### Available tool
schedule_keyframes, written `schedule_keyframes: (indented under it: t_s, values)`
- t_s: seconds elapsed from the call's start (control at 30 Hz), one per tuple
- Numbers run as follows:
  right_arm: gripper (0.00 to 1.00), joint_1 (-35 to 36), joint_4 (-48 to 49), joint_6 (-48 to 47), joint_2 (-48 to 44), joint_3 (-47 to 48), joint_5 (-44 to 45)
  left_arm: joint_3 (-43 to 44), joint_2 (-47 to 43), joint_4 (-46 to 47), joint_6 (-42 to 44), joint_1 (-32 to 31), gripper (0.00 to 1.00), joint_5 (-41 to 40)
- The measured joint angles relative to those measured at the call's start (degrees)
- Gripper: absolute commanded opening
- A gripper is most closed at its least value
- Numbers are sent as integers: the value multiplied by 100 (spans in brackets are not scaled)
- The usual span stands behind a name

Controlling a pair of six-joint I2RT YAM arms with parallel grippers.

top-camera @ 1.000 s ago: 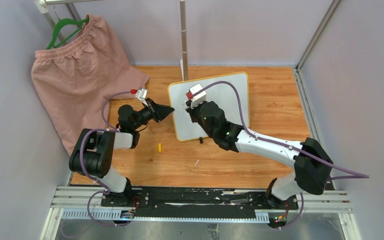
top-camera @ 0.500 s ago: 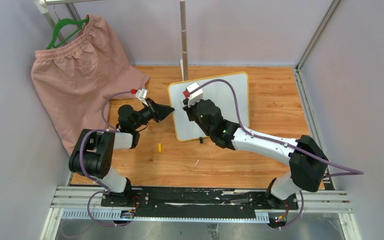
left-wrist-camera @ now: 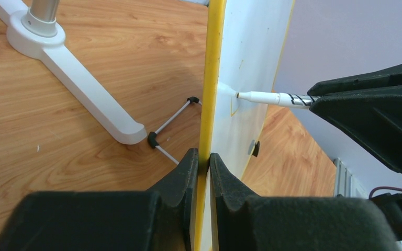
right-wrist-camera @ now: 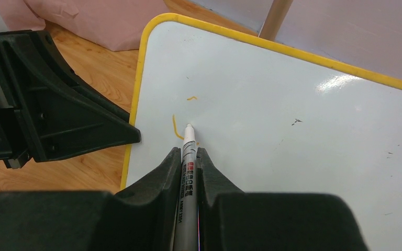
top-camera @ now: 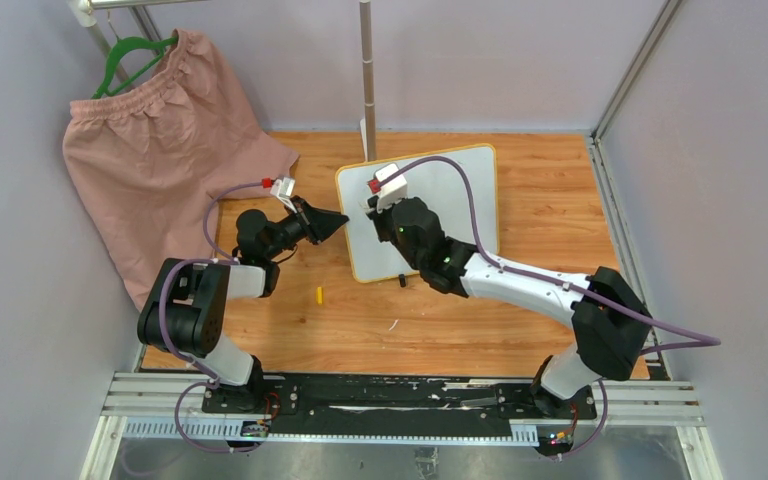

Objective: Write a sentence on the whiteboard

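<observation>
- On the worktop [top-camera: 550, 215], the left end effector [left-wrist-camera: 203, 157] was clamped on the whiteboard [left-wrist-camera: 251, 63] edge.
- The right end effector [right-wrist-camera: 188, 153] gripped a marker [right-wrist-camera: 188, 137], tip touching the whiteboard beside yellow strokes [right-wrist-camera: 175, 127].

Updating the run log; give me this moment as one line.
left gripper shut on whiteboard edge | right gripper shut on marker, tip on board | sentence: a few yellow strokes only

Left hand [left-wrist-camera: 203, 157] on whiteboard's [top-camera: 460, 190] edge, right hand's [right-wrist-camera: 188, 150] marker [right-wrist-camera: 189, 137] on its face.
</observation>
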Motion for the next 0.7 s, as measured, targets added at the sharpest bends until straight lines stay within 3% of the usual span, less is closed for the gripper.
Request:
schedule_keyframes:
  t_s: [0.7]
  values:
    - [0,-109,-63,153,-188,-186,151,0,-11,-46,24,-4,0,-50]
